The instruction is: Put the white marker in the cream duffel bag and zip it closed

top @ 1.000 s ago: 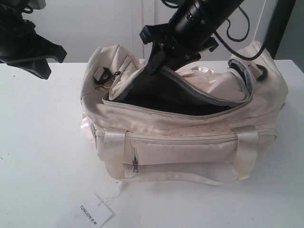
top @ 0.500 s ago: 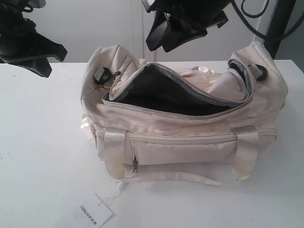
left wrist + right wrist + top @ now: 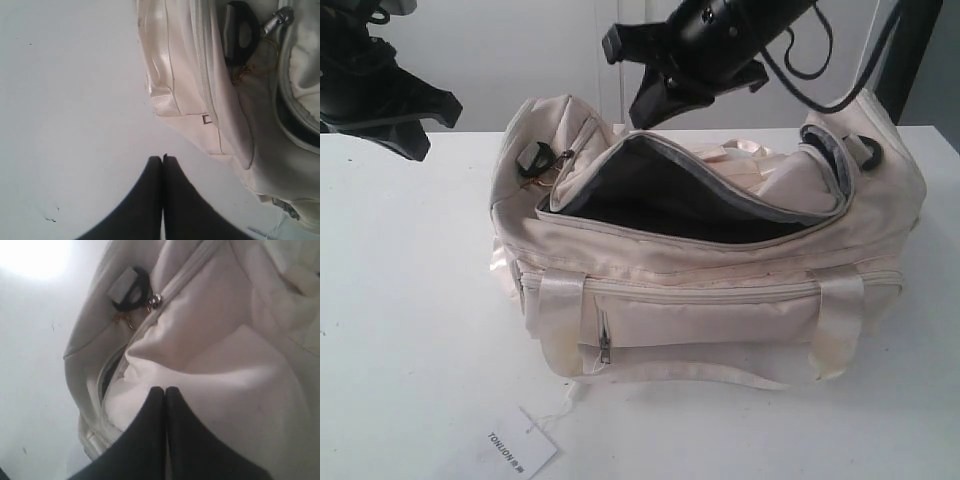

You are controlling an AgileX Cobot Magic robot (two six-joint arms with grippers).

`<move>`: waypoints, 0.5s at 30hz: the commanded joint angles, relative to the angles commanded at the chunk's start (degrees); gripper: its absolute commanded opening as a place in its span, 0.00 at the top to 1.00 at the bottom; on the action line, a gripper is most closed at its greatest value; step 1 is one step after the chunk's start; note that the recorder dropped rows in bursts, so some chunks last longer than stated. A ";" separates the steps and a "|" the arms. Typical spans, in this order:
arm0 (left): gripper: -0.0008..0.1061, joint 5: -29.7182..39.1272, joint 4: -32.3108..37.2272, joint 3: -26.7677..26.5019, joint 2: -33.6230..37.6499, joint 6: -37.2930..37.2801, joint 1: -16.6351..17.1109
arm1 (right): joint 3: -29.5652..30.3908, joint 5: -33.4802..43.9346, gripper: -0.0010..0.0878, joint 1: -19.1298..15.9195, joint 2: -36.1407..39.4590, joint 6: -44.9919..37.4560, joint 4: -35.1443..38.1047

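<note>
Count: two grippers, one bag, one paper tag.

Left gripper (image 3: 163,159): fingers pressed together, empty, above the table (image 3: 410,330) at its far left corner, just off the bag's left end.

Paper tag (image 3: 516,451): flat at the near edge, left of centre.

Cream duffel bag (image 3: 720,300): centre to right, near the far edge, top zip open, dark lining showing.

Right gripper (image 3: 164,390): fingers together, empty, over the bag's raised flap.

White marker: not seen in any view.
</note>
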 joint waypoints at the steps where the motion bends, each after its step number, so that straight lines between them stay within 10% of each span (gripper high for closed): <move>1: 0.99 -0.10 0.00 0.00 0.00 0.00 0.00 | 0.00 1.65 0.99 0.16 0.29 0.00 0.17; 15: 0.99 -4.91 -0.69 0.00 1.27 -5.57 0.00 | 4.40 1.65 0.99 0.37 1.36 -1.73 -1.03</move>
